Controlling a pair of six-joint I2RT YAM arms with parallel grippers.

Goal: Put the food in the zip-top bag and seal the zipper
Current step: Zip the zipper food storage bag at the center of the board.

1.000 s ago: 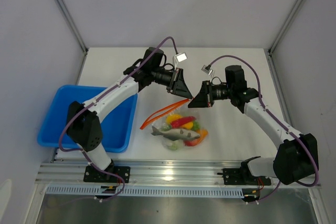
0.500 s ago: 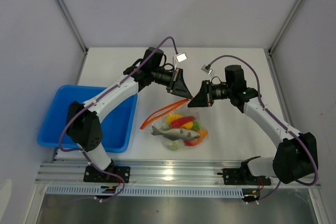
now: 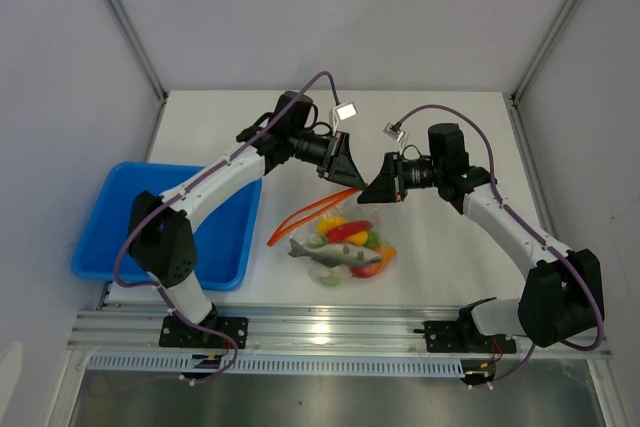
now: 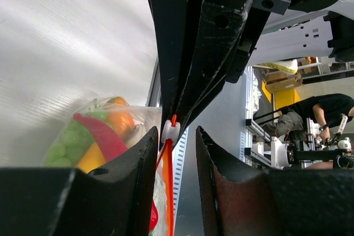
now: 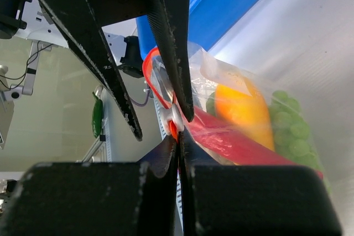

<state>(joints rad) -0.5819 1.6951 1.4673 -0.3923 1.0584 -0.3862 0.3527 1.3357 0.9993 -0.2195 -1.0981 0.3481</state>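
Note:
The zip-top bag [image 3: 345,245] lies on the table, filled with the food: a grey fish [image 3: 335,255], a red chili [image 4: 102,136], green bits and an orange piece [image 5: 243,109]. Its red zipper [image 3: 310,210] runs up and right to the two grippers, which meet above the bag. My right gripper [image 5: 178,139] is shut on the zipper's end, just below the white slider [image 5: 172,117]. In the left wrist view my left gripper [image 4: 177,136] stands open. The zipper strip [image 4: 167,181] and slider [image 4: 170,131] lie between its jaws, against the left one.
A blue tray [image 3: 110,247] sits at the left of the table, beside the left arm. The aluminium rail [image 3: 330,325] with both arm bases runs along the near edge. White walls stand on three sides.

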